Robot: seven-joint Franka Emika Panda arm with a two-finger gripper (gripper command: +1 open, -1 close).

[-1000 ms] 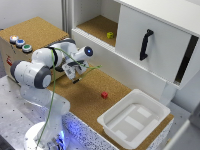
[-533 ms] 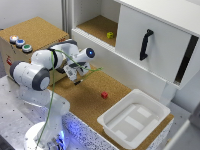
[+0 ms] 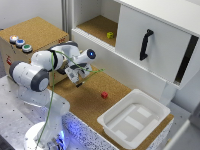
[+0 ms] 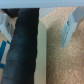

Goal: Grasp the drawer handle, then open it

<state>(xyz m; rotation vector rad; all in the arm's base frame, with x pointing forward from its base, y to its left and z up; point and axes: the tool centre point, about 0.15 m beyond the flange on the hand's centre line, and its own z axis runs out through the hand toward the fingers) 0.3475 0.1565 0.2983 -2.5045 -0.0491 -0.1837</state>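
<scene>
The drawer handle (image 4: 25,47) is a black bar that fills the wrist view close up. It is fixed to the pale beige drawer front (image 4: 43,60). My gripper (image 4: 37,27) is open, with one finger (image 4: 69,27) on one side of the bar and the other at the opposite edge of the picture. In the exterior view my gripper (image 3: 75,76) is low against the front of the cork-topped box (image 3: 37,31). The arm hides the handle and drawer there.
Coloured buttons (image 3: 20,43) sit on the box top. A small red cube (image 3: 104,94) lies on the cork floor. A white tray (image 3: 150,102) stands toward the exterior view's right. The big white cabinet door has a long black handle (image 3: 146,44). A yellow-green object (image 3: 110,35) lies on the shelf.
The arm has shifted only slightly by the box front. The gripper stays open at the drawer.
</scene>
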